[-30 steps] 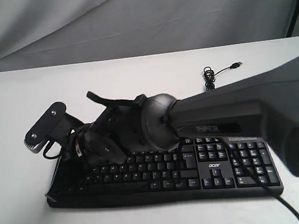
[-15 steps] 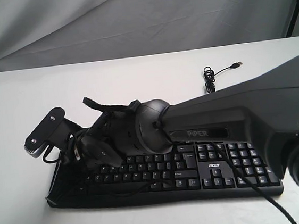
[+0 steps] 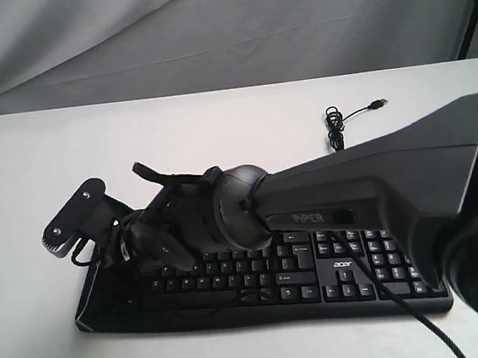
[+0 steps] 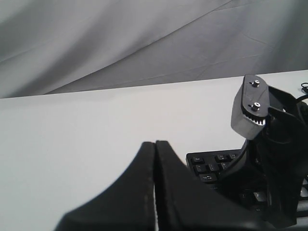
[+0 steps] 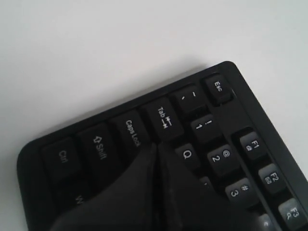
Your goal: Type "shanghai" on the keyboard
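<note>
The right gripper is seen with its jaws pressed together and nothing held between them. Its tip is set low over the keyboard, beside Caps Lock, Tab and Q; contact with a key cannot be confirmed. The left gripper is likewise closed on nothing, with the white table behind it. In the exterior view the keyboard is laid near the table's front edge, its left half largely covered by the right arm. The keys beneath the right fingers are hidden.

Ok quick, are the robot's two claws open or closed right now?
Left gripper: shut, holding nothing.
Right gripper: shut, holding nothing, tips over the keyboard.
</note>
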